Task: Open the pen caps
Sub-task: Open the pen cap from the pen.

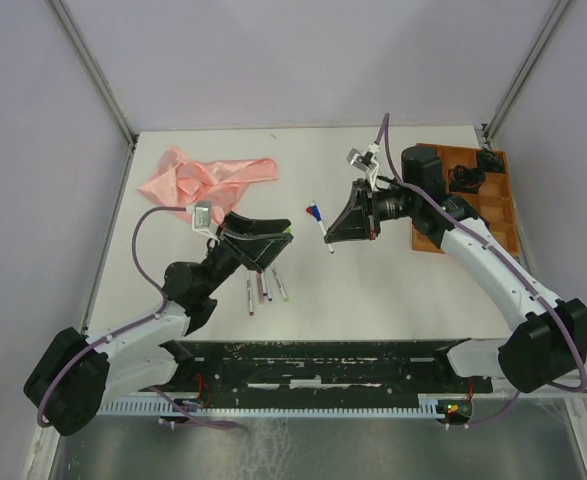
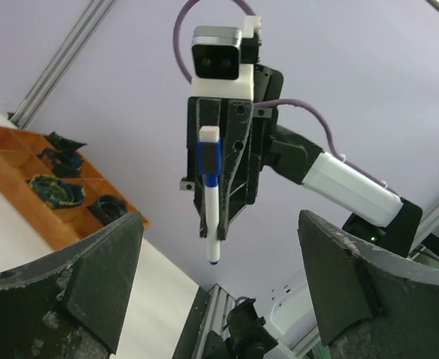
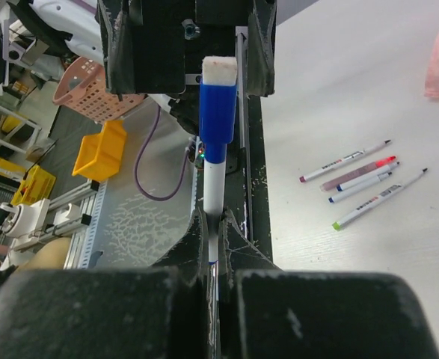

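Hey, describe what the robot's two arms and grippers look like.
The left arm and right arm have white links with black joints. Each carries a purple cable and a white-and-grey wrist camera. The left gripper and right gripper have broad black wedge-shaped fingers.

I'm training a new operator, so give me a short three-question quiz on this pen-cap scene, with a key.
1. True or false: the left gripper is open and empty.
2. The cap on the pen held by the right gripper is: A red, B blue, C green.
3. Fill in: the orange tray lies on the robot's ____ side.
Key: 1 true; 2 B; 3 right.
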Available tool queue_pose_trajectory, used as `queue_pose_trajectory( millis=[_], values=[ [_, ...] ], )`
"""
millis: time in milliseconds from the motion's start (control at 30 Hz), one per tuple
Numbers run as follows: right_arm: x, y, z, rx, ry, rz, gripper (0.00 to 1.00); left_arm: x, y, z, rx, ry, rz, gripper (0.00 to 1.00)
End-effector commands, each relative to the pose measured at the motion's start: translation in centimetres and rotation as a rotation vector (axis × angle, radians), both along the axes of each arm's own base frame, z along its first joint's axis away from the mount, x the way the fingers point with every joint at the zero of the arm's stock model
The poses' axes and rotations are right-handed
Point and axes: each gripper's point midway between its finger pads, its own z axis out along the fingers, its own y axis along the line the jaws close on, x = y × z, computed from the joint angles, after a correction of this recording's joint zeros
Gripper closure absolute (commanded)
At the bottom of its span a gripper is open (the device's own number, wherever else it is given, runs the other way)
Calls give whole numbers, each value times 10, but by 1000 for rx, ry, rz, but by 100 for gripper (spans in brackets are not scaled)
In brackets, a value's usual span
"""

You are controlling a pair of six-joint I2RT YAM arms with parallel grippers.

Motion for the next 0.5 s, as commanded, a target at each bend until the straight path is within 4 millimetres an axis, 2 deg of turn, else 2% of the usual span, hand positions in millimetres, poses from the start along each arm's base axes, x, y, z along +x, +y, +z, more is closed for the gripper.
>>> queue_pose_trajectory(
  millis=[0, 167, 467],
  values=[
    [-9, 1, 27, 78, -63, 58, 100, -16, -3, 52, -94, -121, -43, 11],
    [-13, 7, 22, 74, -47, 81, 100, -2, -20, 51, -24, -81, 7, 16],
    [-21, 17, 16, 69, -40, 123, 100, 17, -30, 40, 43, 5, 48, 26]
  ],
)
